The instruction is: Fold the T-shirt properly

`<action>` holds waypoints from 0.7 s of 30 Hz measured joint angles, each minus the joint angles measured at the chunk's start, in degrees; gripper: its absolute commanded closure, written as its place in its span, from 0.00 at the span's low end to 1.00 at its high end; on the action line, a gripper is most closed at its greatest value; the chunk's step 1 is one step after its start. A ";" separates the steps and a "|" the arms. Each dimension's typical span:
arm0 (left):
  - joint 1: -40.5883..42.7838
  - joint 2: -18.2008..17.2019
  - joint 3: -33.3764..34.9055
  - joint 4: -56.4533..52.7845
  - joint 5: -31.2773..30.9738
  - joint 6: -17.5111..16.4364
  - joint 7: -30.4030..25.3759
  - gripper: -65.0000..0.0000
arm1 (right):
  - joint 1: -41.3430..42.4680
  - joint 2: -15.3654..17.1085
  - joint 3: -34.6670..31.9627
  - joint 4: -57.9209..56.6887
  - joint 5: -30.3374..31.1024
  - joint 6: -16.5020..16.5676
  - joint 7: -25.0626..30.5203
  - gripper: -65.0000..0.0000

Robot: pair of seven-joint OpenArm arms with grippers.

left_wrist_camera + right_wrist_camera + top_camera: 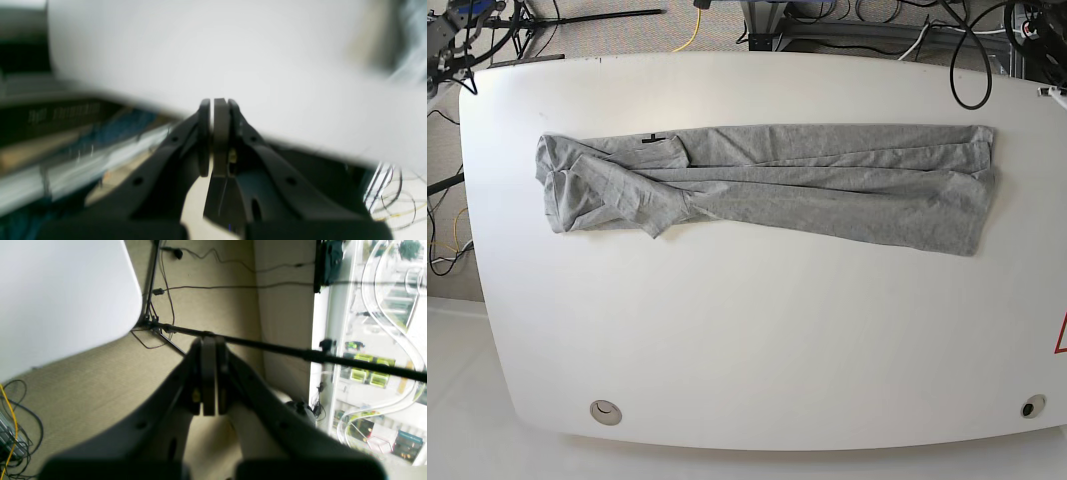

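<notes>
Even, bright light fills the base view; the white surface (757, 330) shows sharp, with almost no shadows. The left wrist view is heavily smeared by blur, its backdrop washed out. In the right wrist view, daylight glares through the window (377, 340) at right.

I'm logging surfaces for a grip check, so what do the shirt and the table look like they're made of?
Shirt: soft knit fabric, likely cotton jersey, matte heather grey; it lies in loose folds and creases. Table: hard, smooth white top, probably laminate or plastic, slight sheen, rounded corners; the exact material is not clear.
</notes>
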 measured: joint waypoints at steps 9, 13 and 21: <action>10.45 7.43 -5.73 0.02 0.42 0.04 -2.10 1.00 | -9.25 -4.24 10.82 -1.79 -0.20 0.15 5.29 1.00; 13.81 11.82 -5.16 -0.07 0.00 -0.04 -5.92 1.00 | -12.72 -7.15 13.51 -4.74 -0.20 0.02 9.44 1.00; 18.01 20.85 2.86 -0.31 5.31 -0.22 -14.29 1.00 | -18.16 -12.17 14.08 -21.33 -0.11 0.22 25.51 1.00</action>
